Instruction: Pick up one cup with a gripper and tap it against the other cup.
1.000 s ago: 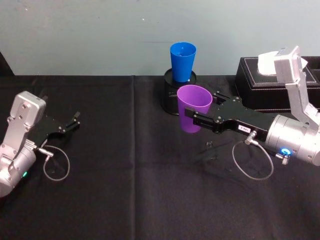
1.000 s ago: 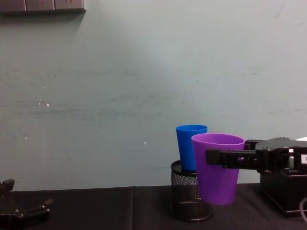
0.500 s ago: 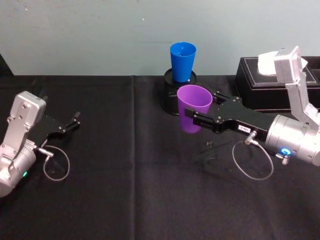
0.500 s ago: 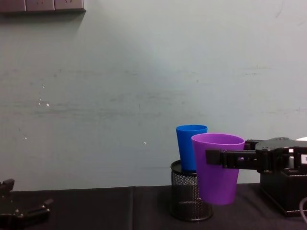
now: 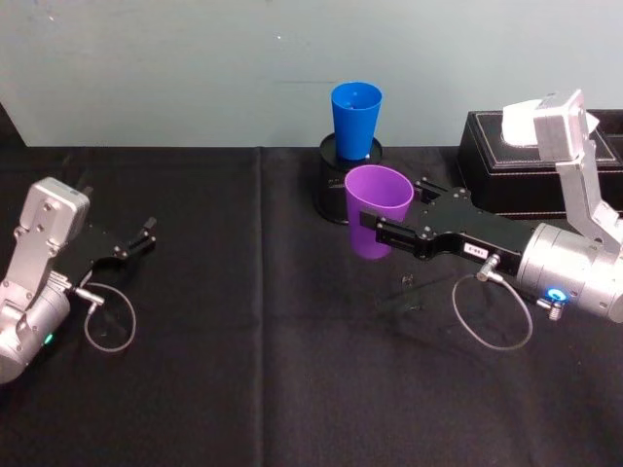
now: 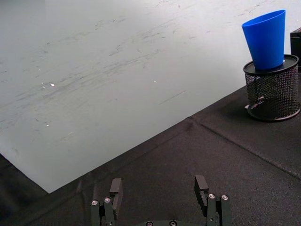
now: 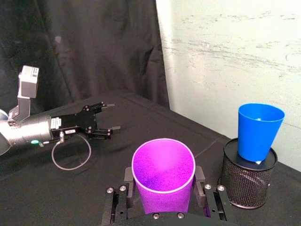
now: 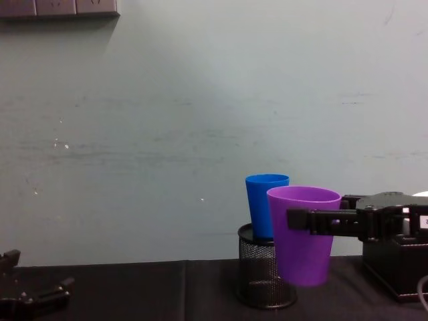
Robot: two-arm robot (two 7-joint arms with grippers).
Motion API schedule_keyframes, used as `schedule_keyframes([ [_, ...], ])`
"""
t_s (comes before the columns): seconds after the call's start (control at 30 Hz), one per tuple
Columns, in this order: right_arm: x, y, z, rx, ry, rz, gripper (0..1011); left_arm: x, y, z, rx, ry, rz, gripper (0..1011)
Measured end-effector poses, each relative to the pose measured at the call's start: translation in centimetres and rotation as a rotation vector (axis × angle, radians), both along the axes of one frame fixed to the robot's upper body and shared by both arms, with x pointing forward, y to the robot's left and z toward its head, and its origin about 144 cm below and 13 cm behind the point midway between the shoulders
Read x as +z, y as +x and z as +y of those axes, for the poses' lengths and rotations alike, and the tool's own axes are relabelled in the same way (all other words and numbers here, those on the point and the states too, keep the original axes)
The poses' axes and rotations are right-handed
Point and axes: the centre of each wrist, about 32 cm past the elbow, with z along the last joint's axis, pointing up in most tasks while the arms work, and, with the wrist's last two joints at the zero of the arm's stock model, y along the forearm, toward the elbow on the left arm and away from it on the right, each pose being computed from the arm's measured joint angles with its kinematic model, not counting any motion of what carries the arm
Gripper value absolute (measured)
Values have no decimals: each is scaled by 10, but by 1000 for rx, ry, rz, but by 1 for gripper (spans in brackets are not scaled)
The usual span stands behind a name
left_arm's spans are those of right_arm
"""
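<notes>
- Between the right gripper (image 5: 391, 202) fingers, the purple cup (image 5: 378, 219) hangs upright, mouth up. One finger bears on each side of its wall, a little below the rim, and pinches it.
- Judged from the chest view and from the shadow on the cloth in the head view, the purple cup is clear of the table.
- The blue cup (image 5: 355, 117) stands upright on top of the mesh holder (image 5: 329, 191) at the back of the table, near the wall.
- Key relation: from the purple cup, the blue cup lies farther from the robot and slightly to its left. The two are near but apart, and the right wrist view shows open space between them.
- Height: in the chest view the blue rim sits slightly above the purple rim, so the walls overlap in height. A tap calls for travel forward and slightly left, with both axes kept vertical.
- Risk: the holder rim lies at the level of the purple cup's lower half, so contact may fall there first.
- Appearance: the purple cup is smooth and tapered, with a wider mouth than the blue cup. Nothing shows inside it.
- The left gripper (image 5: 148, 235) rests low at the table's left, fingers spread on nothing, well apart from both cups. The right arm is the nearer.
</notes>
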Motion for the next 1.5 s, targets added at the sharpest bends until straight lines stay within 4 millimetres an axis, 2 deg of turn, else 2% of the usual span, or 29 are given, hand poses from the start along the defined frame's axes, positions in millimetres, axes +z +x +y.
schedule_keyframes([
  [0.3,-4,8,4,3,-33,-2,737,0,0,0,0,0,0,1005],
  [1.13,-8,68,32,-125,-21,17,736,0,0,0,0,0,0,1005],
  [1.5,-11,87,39,-150,-4,42,737,0,0,0,0,0,0,1005],
])
